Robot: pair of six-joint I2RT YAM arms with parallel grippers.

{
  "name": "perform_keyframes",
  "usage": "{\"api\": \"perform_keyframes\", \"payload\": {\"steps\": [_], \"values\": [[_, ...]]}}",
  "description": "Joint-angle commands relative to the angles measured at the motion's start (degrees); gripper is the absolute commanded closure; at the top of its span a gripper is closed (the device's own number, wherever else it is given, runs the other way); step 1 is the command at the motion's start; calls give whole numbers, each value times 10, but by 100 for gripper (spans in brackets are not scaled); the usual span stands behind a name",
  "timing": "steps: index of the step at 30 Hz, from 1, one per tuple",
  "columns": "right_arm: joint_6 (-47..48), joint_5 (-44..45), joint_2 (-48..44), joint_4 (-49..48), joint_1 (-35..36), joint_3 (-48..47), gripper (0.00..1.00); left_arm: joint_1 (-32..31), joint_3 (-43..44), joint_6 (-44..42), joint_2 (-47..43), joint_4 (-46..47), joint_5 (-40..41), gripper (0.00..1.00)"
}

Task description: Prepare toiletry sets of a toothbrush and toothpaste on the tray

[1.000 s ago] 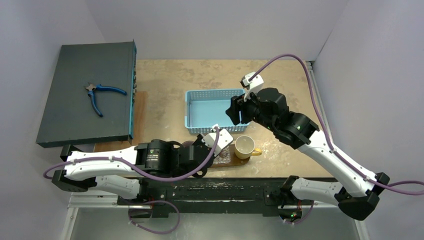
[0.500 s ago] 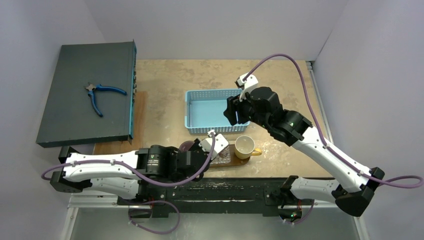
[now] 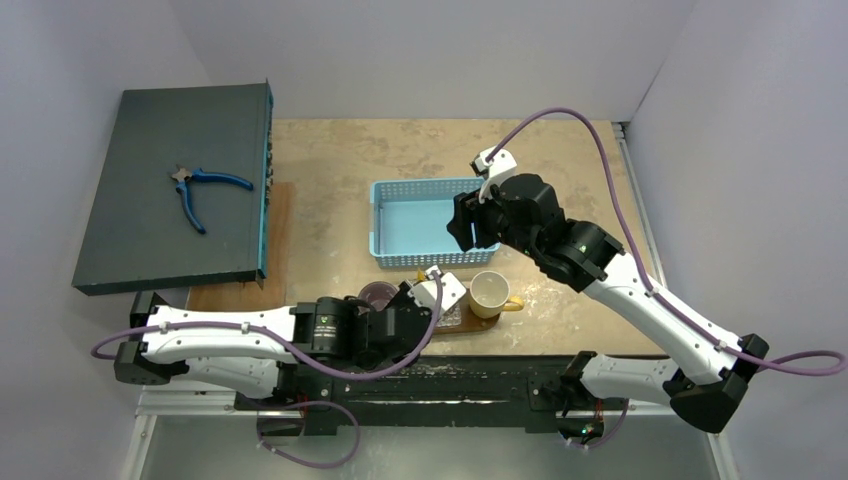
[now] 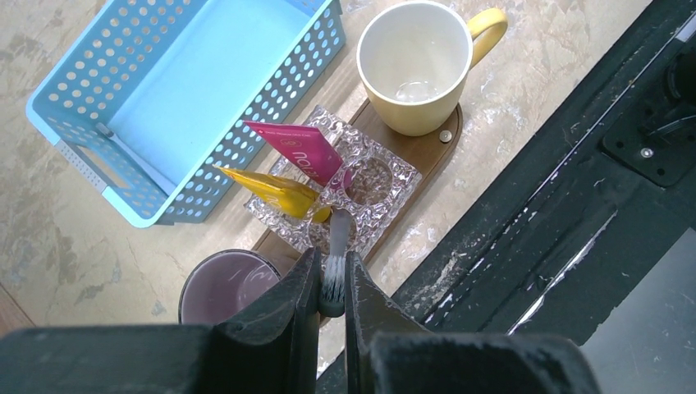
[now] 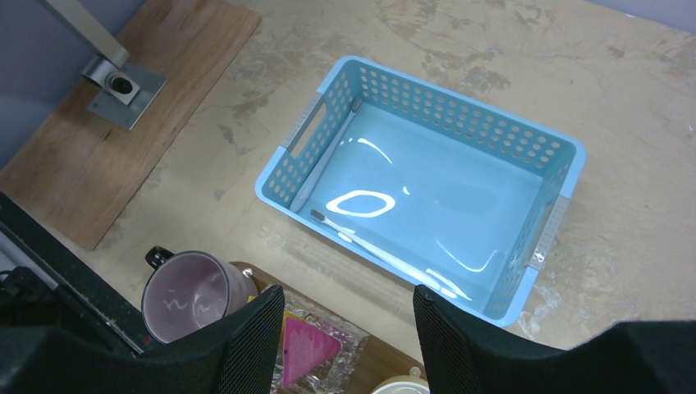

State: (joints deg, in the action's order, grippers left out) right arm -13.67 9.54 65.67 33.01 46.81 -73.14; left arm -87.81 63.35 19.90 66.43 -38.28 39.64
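Observation:
My left gripper (image 4: 331, 256) is shut on the bristle head of a pale toothbrush (image 4: 336, 234). Its handle points down into a clear glass holder (image 4: 379, 176) on the dark brown tray (image 4: 427, 156). In that holder lean the pink toothpaste tube (image 4: 299, 152) and the yellow one (image 4: 271, 189). Two more pale toothbrushes lie flat inside the blue basket (image 5: 427, 123). My right gripper (image 5: 345, 300) hangs open above the basket's near edge with nothing between its fingers. The top view shows the left gripper (image 3: 432, 298) over the tray (image 3: 470, 322).
A yellow cup (image 4: 418, 66) stands on the tray's right end and a purple mug (image 4: 226, 287) at its left end. Blue-handled pliers (image 3: 200, 190) lie on a dark box (image 3: 150, 240) at the far left, beside a light wooden board (image 3: 280, 215).
My left arm has come down slightly over the tray with the toothbrush, uncovering more of the purple mug. My right arm shifted slightly towards the basket, then held still.

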Motion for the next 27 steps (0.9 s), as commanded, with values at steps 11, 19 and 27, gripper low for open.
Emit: {"api": "perform_keyframes", "payload": {"steps": [11, 19, 27], "values": [[-13, 10, 5, -8, -1, 7, 39, 0, -34, -6, 15, 61, 32, 100], [-17, 13, 4, -7, -1, 13, 39, 0, -53, -8, 23, 79, 41, 100], [-22, 18, 3, -8, -1, 21, 39, 0, -67, -10, 26, 90, 47, 100]]}}
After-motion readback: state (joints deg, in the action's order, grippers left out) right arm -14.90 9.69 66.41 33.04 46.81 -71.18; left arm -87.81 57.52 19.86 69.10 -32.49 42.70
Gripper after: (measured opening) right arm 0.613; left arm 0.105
